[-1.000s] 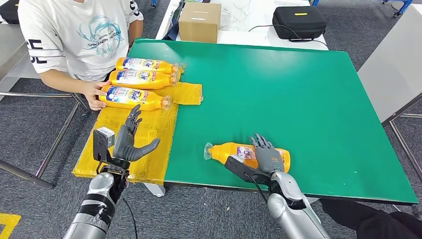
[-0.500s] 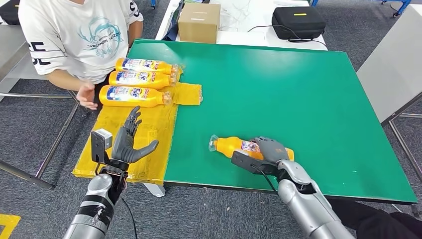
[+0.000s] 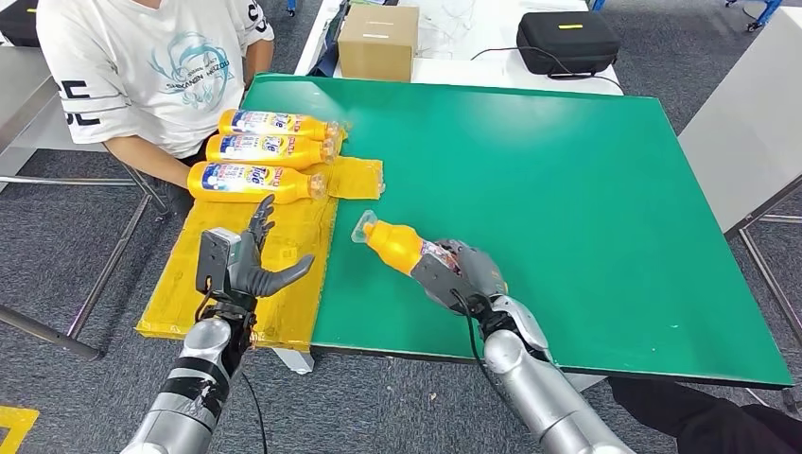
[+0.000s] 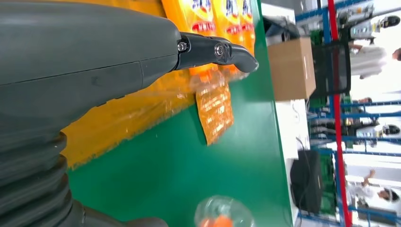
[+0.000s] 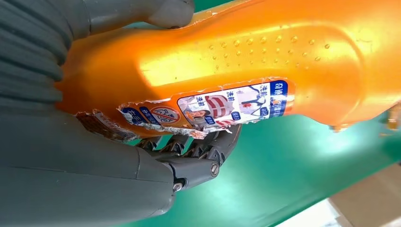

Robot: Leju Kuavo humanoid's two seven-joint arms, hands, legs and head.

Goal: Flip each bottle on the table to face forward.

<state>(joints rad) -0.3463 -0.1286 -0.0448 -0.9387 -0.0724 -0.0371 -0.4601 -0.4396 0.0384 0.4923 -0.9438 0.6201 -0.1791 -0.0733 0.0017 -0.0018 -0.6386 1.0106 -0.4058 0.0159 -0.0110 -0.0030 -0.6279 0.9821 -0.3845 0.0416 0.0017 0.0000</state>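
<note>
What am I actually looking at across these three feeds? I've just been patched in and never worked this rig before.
This is a two-armed humanoid robot, and each silver arm ends in a many-fingered hand. The wide picture comes from its head, looking down on a green table. The other two come from cameras at its wrists, so they look turned.

The right hand grips an orange bottle, lifted and tilted with its cap toward the yellow sheet. The right wrist view shows that bottle close up, its label torn.

The left hand hovers open above the yellow sheet, holding nothing.

Three more orange bottles lie side by side on the sheet, labels up. A person in a white shirt sits at that corner.
</note>
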